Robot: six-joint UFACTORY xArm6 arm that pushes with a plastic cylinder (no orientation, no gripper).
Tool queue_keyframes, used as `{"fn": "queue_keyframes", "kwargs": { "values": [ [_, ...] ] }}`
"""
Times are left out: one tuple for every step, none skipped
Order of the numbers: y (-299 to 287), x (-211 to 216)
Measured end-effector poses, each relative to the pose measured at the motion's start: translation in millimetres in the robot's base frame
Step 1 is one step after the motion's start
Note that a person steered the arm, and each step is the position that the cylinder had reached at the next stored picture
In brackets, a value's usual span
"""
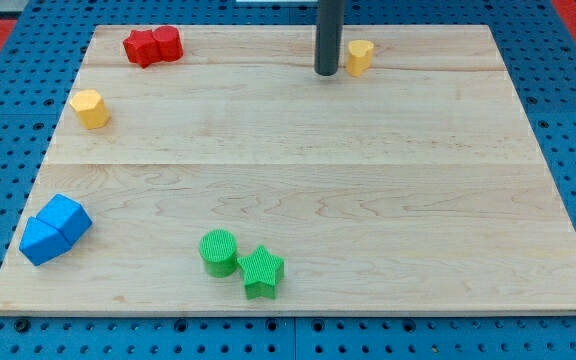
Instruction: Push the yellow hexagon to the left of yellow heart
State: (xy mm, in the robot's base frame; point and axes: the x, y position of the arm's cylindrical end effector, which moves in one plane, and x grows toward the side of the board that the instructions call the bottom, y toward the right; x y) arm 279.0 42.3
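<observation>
A yellow block (89, 108) that looks like the hexagon lies near the board's left edge, in the upper part. A second, smaller-looking yellow block (359, 57), probably the heart, lies near the board's top edge, right of centre; its shape is hard to make out. My tip (327, 72) stands just left of this top yellow block, very close to it or touching it. The tip is far to the right of the left yellow block.
Two red blocks (153, 45) sit together at the top left. Two blue blocks (56, 228) sit together at the bottom left. A green cylinder (219, 251) and a green star (262, 270) touch near the bottom edge of the wooden board (418, 200).
</observation>
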Motion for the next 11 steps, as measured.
{"fn": "queue_keyframes", "kwargs": {
  "values": [
    [65.7,-25.9],
    [112.6,-38.4],
    [58.7,12.9],
    [-38.4,90.8],
    [-160.9,122.1],
    [-274.9,127.9],
    [-345.3,106.5],
    [-328.5,81.5],
    [-267.9,60.6],
    [-206.1,68.8],
    [-206.5,84.3]
  ]
}}
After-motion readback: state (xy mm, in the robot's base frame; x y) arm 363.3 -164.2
